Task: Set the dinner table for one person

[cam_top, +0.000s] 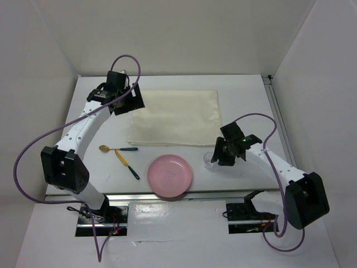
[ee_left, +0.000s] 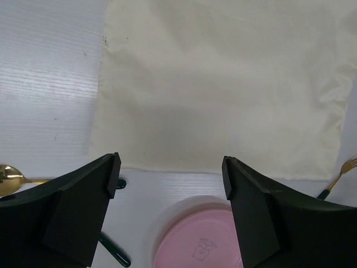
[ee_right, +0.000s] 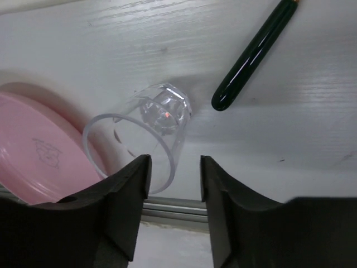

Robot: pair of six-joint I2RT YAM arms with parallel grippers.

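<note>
White dinner table (cam_top: pixel 245 100), pale walls (cam_top: pixel 184 33) around

Cream cloth (cam_top: pixel 173 117) centred, twd far edge. Pink plate (cam_top: pixel 170 176) at near edge, mid. Spoon (cam_top: pixel 119 148) + 2nd utensil (cam_top: pixel 128 166) left of plate. Clear glass (cam_top: pixel 208 160) just right of it, beside right gripper (cam_top: pixel 223 152).

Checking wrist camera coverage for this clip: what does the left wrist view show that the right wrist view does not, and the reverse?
Only the left wrist: a gold spoon and a gold-tined fork, framed by the open left gripper. Only the right wrist: a clear glass, the table's metal rail and the half-open right gripper. Both: the pink plate, the cream cloth and the white dinner table.
</note>
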